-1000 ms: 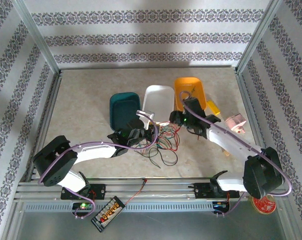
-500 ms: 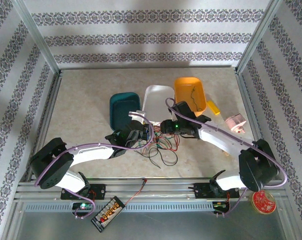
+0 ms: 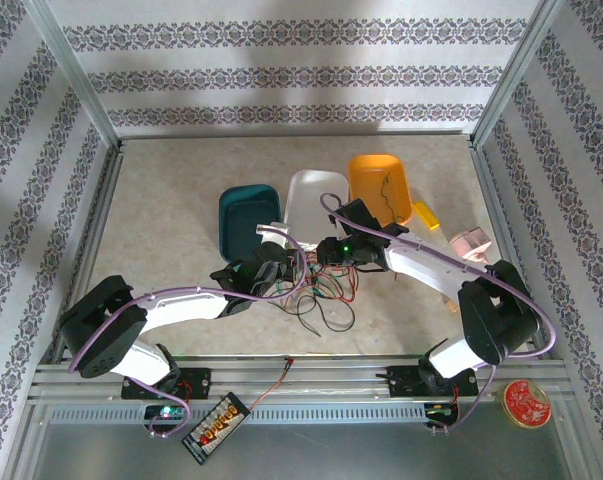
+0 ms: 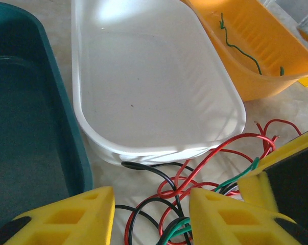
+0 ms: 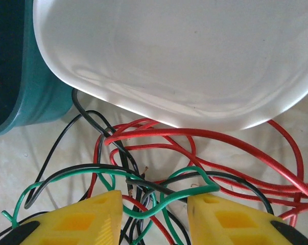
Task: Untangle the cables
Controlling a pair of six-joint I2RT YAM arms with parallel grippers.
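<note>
So the cables [image 3: 322,291] are a loose red, black and green tangle on the table [image 3: 181,200], right at the near end of the white tray [image 3: 316,195], with a couple of loops running up against its rim. One green strand [image 4: 240,48] already lies in the orange tray [image 3: 379,172] on the white tray's right, and the teal tray [image 3: 243,215] on its left looks bare. My read is that these wires weigh next to nothing and are floppy but a bit springy, so they'll hold their curls, snag on each other and drag the whole knot along if you yank. They're also thin and slick, so they could easily slip out of a loose pinch. I'd take one colour at a free end or at an outer loop, away from the crossing in the middle. Both arms reach in low toward the white tray's near end, the left one stretched out from the left and the right one folded at the elbow from the right, wrists nearly meeting over the pile. The left pincer [image 4: 151,214] stands partly apart with wires lying in the gap and nothing visibly clamped. The right pincer [image 5: 154,214] is the same, straddling a green-and-black crossing.
</note>
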